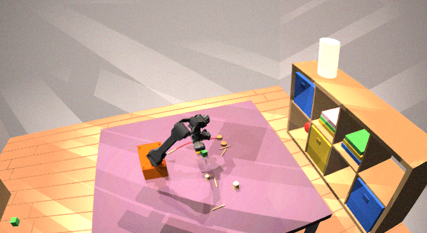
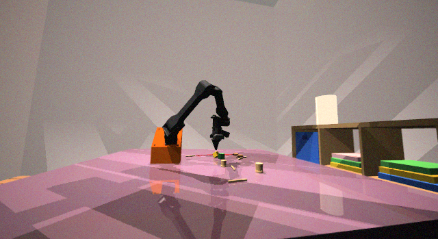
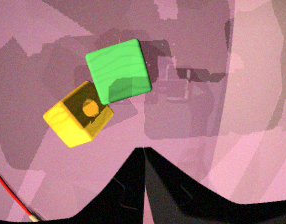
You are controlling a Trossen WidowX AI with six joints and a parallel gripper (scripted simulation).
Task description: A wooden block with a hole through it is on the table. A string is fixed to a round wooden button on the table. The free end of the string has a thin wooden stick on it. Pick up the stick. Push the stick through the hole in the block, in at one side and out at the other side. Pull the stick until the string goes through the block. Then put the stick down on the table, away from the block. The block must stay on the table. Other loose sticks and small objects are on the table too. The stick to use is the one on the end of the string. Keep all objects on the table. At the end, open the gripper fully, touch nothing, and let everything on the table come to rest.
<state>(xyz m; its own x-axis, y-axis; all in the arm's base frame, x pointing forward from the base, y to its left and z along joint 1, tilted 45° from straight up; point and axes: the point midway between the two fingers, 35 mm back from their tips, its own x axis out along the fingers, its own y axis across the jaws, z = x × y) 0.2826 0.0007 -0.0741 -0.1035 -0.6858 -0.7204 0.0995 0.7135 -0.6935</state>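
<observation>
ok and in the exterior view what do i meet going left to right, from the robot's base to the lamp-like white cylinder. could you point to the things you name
orange base [image 1: 155, 173] [image 2: 165, 155], yellow block [image 1: 197, 152] [image 2: 215, 154] [image 3: 69, 125], green block [image 1: 204, 153] [image 2: 221, 156] [image 3: 119, 72], larger-looking wooden cylinder [image 1: 236, 185] [image 2: 259, 168], white cylinder [image 1: 328, 57] [image 2: 326, 109]

cube shelf [image 1: 377, 106] [image 2: 361, 150] with white cylinder [image 1: 328, 57] [image 2: 326, 109], grey wall [image 1: 167, 43] [image 2: 137, 44] behind
</observation>
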